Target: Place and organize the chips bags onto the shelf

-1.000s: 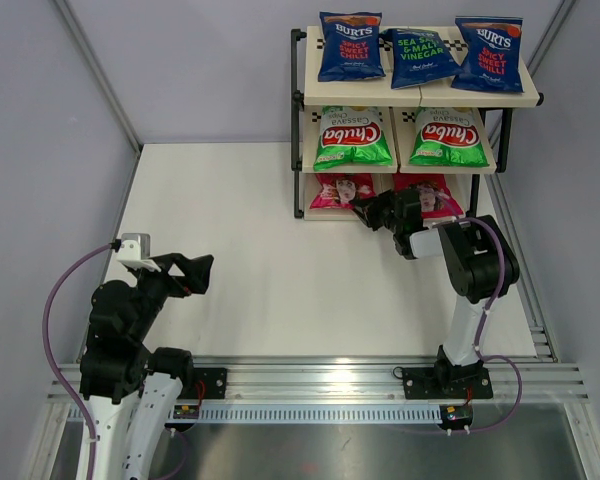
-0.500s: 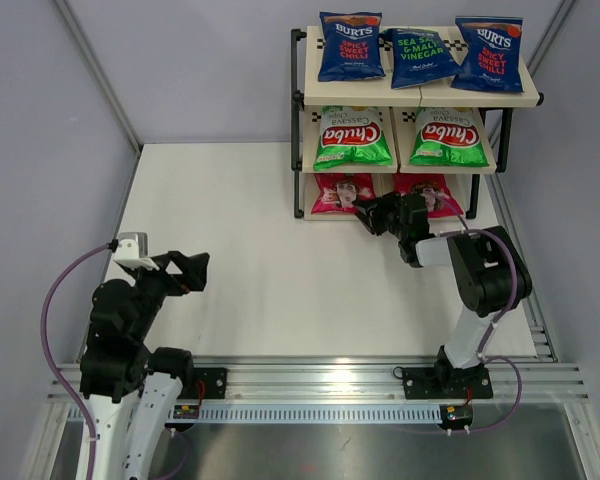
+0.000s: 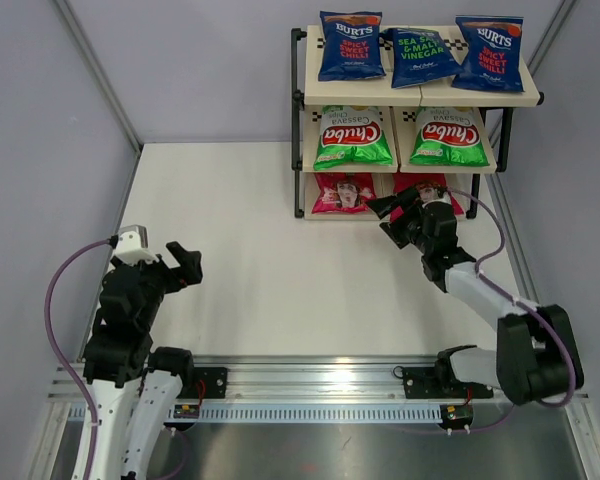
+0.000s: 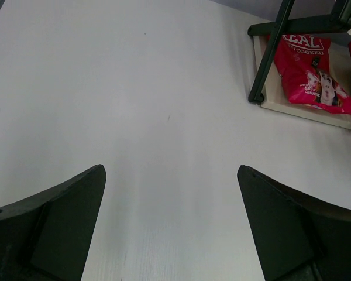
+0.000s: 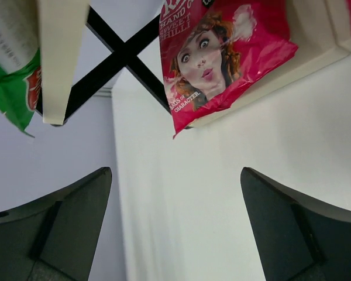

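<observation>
Seven chips bags (image 3: 352,138) lie on the shelf (image 3: 298,120): blue on top, green in the middle, pink-red at the bottom. The left tool (image 3: 185,265) and right tool (image 3: 392,215) gape wide, empty. The bags look light, slippery and crushable; best pinched at a sealed edge.

Black left arm (image 3: 128,310) and right arm (image 3: 478,290) with white links, looping purple cables (image 3: 48,300), left tool (image 4: 169,168) with dark wedge fingers (image 4: 58,228)

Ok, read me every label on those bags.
"BURTS", "SPICY SWEET CHILLI": left blue bag, right blue bag.
"SEA SALT & MALT VINEGAR": middle blue bag.
"Chuba": left green bag, right green bag.
"COOKED": pink bag, left wrist view.
"BAGS OF CHARACTER": pink bag, right wrist view.
Finer print: unreadable.
</observation>
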Tool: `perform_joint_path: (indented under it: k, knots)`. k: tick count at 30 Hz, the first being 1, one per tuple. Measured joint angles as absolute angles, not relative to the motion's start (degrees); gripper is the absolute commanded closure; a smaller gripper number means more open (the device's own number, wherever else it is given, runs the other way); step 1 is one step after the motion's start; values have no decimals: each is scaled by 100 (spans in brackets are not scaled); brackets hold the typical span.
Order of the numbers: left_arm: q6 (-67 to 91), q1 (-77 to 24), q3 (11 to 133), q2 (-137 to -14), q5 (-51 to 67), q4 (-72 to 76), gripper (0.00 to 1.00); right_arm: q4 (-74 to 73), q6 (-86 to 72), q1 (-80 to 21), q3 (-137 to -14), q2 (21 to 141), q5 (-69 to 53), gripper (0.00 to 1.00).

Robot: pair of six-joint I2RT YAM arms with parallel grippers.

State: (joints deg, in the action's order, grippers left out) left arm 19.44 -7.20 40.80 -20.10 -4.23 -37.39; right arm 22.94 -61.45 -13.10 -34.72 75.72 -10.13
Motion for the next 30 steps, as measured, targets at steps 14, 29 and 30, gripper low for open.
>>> perform_joint_path:
  k: [14,29,30]
  knots:
    - [1662,-690,4064,-2189,-574,-3632,1,-2115,-3140,-1295,-4768,4731,373,1]
    - [1361,-980,3970,-2418,-1227,-3642,1,-5203,-1774,-1295,-6882,3072,609,1]
    - [1352,-1004,3999,-2418,-1264,-3688,1,-5328,-1728,-1295,-6969,3048,631,0]
